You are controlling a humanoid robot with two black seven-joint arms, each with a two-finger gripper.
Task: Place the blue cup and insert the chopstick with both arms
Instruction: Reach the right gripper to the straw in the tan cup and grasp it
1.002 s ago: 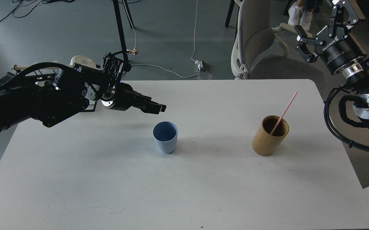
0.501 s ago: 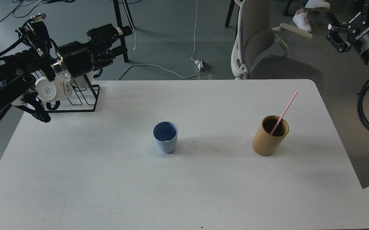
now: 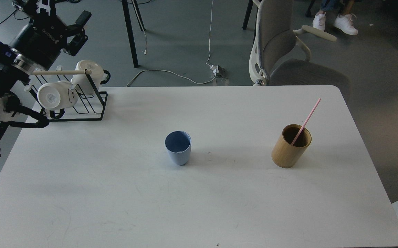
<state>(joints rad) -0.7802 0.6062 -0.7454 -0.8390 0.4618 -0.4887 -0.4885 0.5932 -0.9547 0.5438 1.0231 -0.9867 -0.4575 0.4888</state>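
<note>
The blue cup (image 3: 178, 147) stands upright and empty near the middle of the white table (image 3: 199, 206). The pink chopstick (image 3: 306, 120) leans in the tan bamboo holder (image 3: 291, 146) at the table's right, its top pointing up and right. My left gripper (image 3: 61, 12) is raised at the far top left, above the mug rack and well away from the cup, with its fingers spread and nothing between them. My right arm and gripper are out of view.
A black wire rack (image 3: 82, 106) with two white mugs (image 3: 52, 97) and a pale wooden rod stands at the table's back left corner. A grey office chair (image 3: 281, 51) sits behind the back edge. Cables lie on the floor.
My left arm has swung from over the table near the cup back and up to the far left. My right arm has pulled out of view at the top right. Cup and holder have not moved.
</note>
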